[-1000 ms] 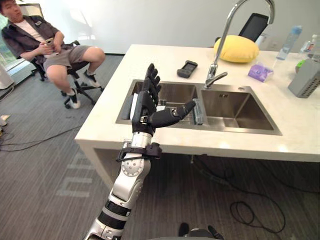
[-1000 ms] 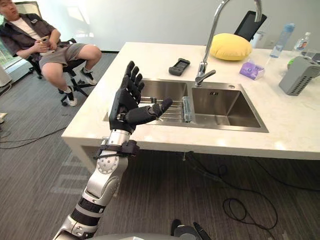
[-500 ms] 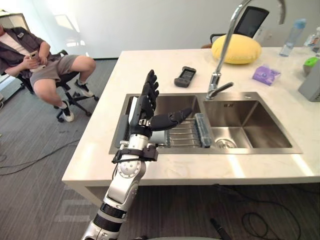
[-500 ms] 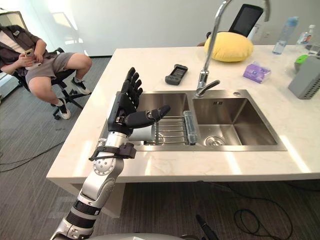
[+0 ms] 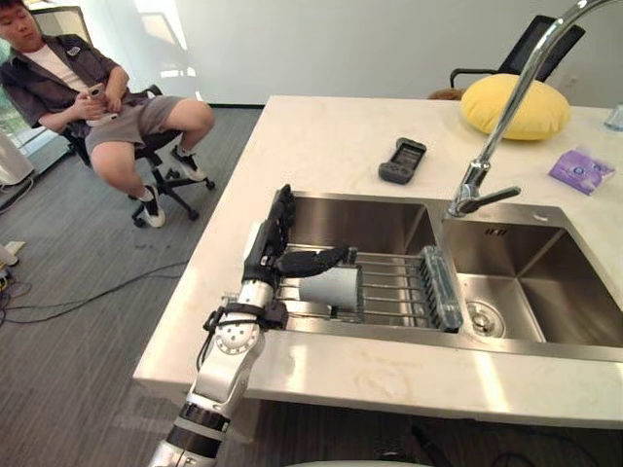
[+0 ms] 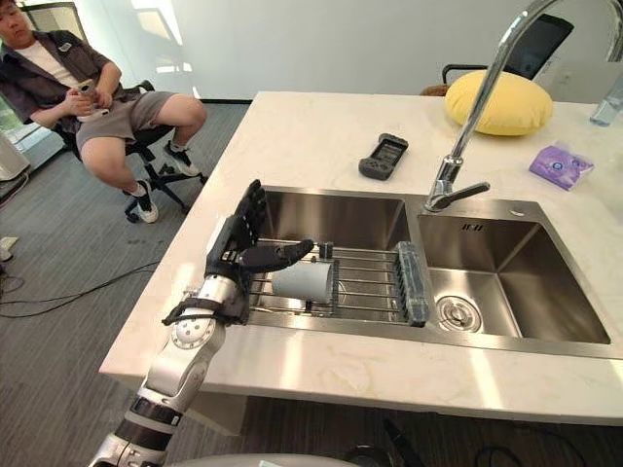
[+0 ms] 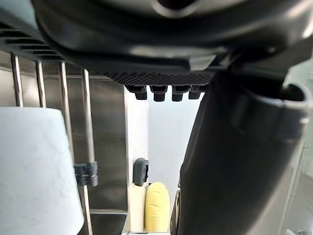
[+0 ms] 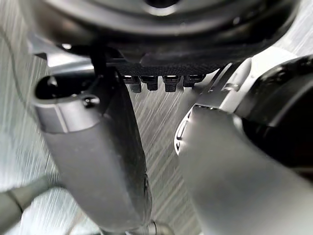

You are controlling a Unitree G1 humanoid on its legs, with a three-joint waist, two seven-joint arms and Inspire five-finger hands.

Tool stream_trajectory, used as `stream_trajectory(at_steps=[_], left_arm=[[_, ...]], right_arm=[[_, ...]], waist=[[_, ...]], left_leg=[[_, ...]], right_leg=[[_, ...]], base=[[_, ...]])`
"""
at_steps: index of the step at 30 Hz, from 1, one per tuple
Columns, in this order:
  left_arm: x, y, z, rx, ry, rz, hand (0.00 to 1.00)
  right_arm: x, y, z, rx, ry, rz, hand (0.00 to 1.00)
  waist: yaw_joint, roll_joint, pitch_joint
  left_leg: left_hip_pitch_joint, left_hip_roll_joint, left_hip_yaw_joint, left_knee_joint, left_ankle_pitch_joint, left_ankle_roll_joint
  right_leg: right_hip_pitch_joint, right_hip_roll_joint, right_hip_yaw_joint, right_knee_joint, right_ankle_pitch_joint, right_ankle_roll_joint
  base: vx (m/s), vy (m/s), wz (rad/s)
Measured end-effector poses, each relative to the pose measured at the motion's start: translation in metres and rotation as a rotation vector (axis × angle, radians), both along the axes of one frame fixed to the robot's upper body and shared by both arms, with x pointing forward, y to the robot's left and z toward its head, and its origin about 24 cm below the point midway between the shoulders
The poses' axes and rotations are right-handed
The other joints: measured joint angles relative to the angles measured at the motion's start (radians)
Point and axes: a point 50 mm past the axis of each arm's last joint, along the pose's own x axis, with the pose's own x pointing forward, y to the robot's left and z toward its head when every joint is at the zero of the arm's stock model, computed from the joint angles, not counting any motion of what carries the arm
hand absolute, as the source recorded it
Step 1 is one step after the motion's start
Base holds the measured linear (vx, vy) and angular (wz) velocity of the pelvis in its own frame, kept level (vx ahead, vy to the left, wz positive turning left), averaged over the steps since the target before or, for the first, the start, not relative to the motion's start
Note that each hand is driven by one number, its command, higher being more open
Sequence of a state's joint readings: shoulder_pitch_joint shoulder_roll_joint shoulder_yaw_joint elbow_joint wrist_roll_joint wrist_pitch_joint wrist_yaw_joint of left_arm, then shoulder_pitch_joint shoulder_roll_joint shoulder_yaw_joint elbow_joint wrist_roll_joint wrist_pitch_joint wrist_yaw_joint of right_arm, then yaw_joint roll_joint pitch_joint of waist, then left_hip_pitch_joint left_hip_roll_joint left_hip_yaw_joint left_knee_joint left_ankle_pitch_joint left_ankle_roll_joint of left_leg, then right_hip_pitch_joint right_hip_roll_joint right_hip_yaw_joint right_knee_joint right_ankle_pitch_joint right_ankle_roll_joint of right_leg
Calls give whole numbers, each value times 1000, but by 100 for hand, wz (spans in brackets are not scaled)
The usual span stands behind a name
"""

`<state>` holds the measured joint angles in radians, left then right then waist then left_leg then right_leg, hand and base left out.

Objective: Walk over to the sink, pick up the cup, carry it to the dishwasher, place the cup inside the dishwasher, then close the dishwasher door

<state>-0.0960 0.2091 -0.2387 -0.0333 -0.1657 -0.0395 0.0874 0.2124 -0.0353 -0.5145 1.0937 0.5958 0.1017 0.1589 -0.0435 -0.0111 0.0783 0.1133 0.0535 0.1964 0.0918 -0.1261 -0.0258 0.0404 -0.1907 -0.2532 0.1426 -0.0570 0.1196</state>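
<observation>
The pickup looks in hand: the left hand (image 6: 232, 248) hovers with fingers straight and thumb over the cup (image 6: 304, 280), which lies on the rack (image 6: 375, 277) in the sink (image 6: 331, 209), so it should curl round it next, while the right hand (image 8: 156, 44) seems relaxed and empty.

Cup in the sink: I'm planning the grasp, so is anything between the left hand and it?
Nothing visible stands between them. The left hand is open beside the cup, its thumb reaching over it. The cup lies on its side on the wire rack in the left basin of the sink.
</observation>
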Motion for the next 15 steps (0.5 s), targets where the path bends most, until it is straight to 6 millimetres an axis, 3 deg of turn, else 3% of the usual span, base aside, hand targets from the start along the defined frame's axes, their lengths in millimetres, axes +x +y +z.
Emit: stream_trajectory(at_steps=[5,15], left_arm=[[-3,17,13,187,-57,-132,100],[-11,26,46,450,-197,-381,100]], right_arm=[[-8,-10,1,1,31,-55,100],[-15,-17,2,8,24,-146,100]], waist=[[-2,16,-6],[-1,31,-11]], left_leg=[[-2,21,11,-22,5,-15],[-28,-1,10,-25,10,-8]], right_leg=[[52,46,-3,-168,82,-11],[40,32,-1,-186,100,-1]], base=[[24,-58,-10],[-18,4,0]])
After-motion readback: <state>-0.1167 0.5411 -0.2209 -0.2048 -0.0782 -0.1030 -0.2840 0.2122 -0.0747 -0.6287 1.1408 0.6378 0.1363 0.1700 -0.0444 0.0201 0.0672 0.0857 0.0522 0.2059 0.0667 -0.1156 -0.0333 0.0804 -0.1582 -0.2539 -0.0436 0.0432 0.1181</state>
